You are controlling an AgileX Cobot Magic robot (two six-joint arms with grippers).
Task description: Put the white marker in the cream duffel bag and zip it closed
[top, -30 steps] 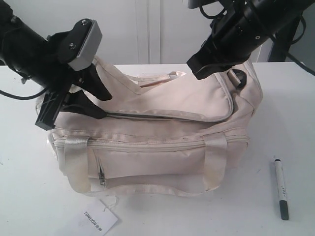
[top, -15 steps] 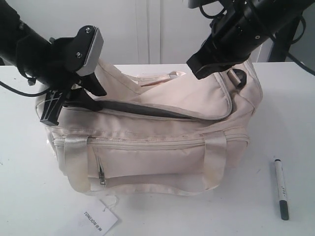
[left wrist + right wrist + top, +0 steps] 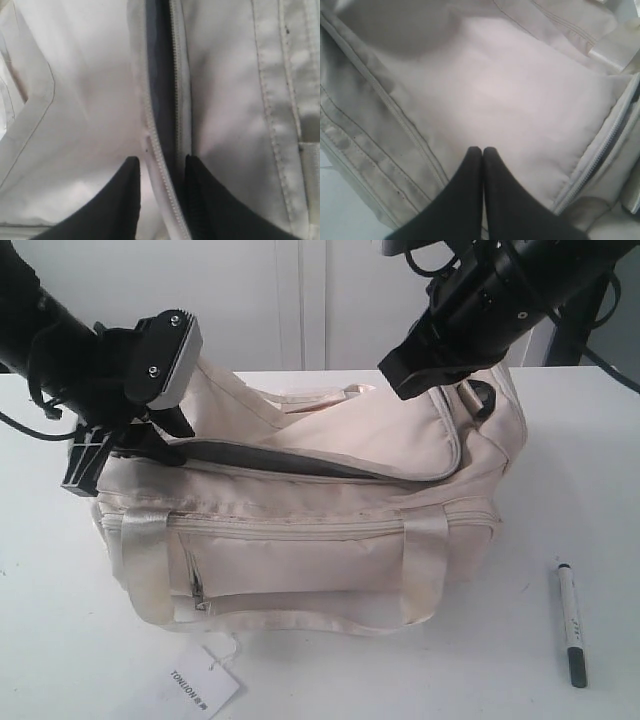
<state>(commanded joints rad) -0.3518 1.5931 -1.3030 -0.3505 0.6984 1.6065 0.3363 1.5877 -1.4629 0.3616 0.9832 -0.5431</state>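
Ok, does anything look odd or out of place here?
The cream duffel bag sits lopsided: its top zipper gapes open, showing a dark gap, and the left claw straddles the zipper edge. The white marker lies outside the bag, on the table to its right in the exterior view. Nothing looks spilled or damaged.

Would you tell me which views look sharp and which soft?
Exterior view: evenly lit, sharp; the print on the paper tag reads clearly by the cream duffel bag. Left wrist view: soft, left claw blurred. Right wrist view: soft too, grey shadow on fabric beyond the right claw.
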